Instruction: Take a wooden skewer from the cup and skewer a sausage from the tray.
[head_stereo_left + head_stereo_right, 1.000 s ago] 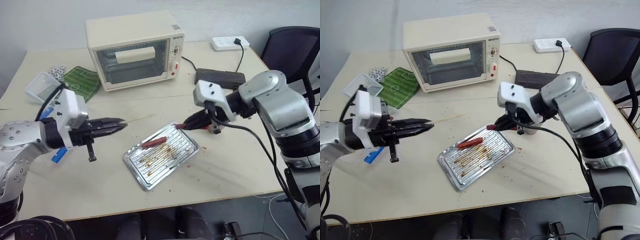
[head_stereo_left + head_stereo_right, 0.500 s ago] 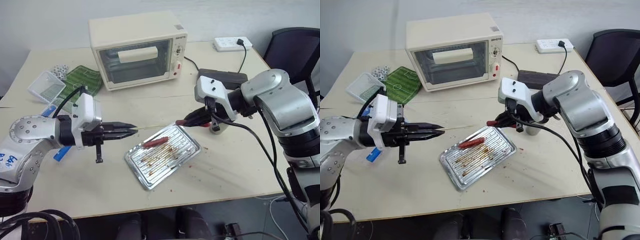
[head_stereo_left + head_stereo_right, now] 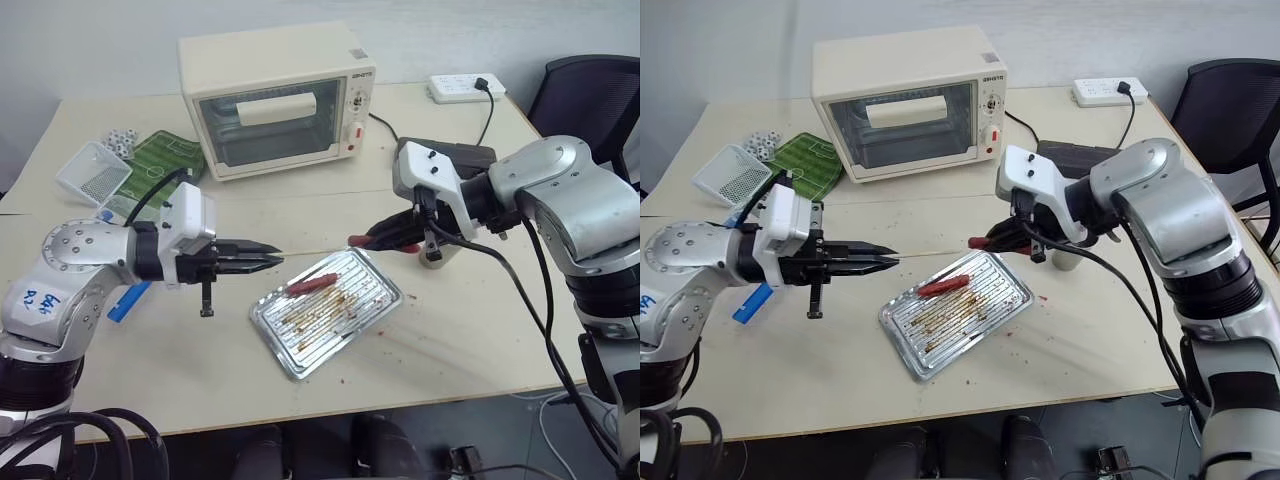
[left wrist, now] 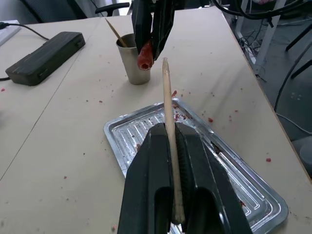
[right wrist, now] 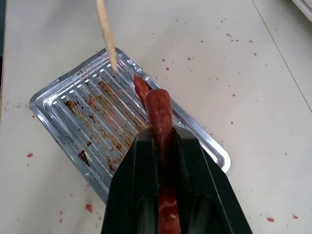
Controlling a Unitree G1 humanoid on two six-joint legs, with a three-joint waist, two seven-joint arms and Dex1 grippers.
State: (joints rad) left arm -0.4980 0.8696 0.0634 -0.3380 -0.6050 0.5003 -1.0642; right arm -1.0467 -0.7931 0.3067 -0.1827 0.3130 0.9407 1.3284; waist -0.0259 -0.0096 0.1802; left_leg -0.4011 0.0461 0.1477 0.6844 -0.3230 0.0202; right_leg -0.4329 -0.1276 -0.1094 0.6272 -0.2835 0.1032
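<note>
My left gripper (image 3: pixel 270 260) is shut on the wooden skewer (image 3: pixel 312 252), which points level to the right over the tray (image 3: pixel 372 303). My right gripper (image 3: pixel 388 237) is shut on a reddish sausage (image 3: pixel 360 241), held above the tray's far edge with its free end facing the skewer. In the left wrist view the skewer tip (image 4: pixel 165 61) is close beside that sausage (image 4: pixel 145 56), with a small gap between them. A second sausage (image 3: pixel 310 283) lies in the tray. The cup (image 4: pixel 135 63), with another stick in it, stands behind my right gripper.
A cream toaster oven (image 3: pixel 275 95) stands at the back centre. A black case (image 3: pixel 445 155) and a power strip (image 3: pixel 465 85) lie at the back right. A green football mat (image 3: pixel 160 155) and a white basket (image 3: pixel 92 172) sit far left. A black chair (image 3: pixel 590 100) stands beyond the table's right edge.
My left gripper has carried the skewer to the right, closer to the sausage held in my right gripper. The right gripper has barely moved.
</note>
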